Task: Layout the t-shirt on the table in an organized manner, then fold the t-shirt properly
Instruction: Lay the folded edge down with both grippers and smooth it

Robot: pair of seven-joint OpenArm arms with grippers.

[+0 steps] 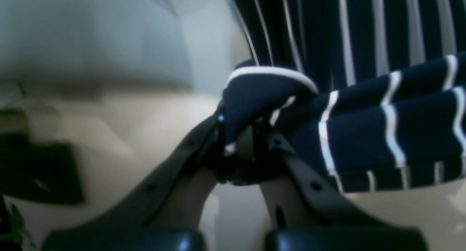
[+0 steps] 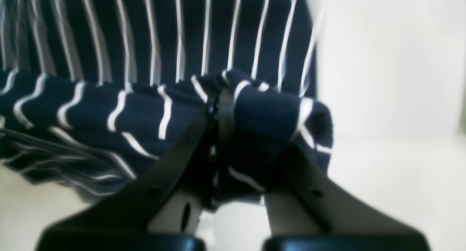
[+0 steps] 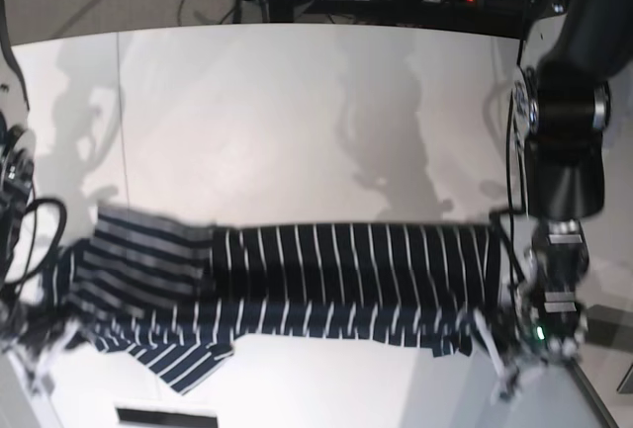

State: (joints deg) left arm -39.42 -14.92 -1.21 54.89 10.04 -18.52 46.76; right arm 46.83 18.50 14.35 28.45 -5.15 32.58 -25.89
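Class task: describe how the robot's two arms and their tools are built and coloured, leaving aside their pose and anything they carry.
Each tool, left tool and right tool, has two dark, flat, tapering fingers with small round holes, widening toward a glossy black base. In the base view the left arm shows black cylindrical segments with a silver band, black cables, and a small green light near its tip.

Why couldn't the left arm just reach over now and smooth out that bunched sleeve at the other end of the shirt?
Probably not yet. The left gripper is shut on a corner of the t-shirt, so it is busy, and the bunched sleeve lies at the far end, beside the right gripper, which is clamped on the fabric there.
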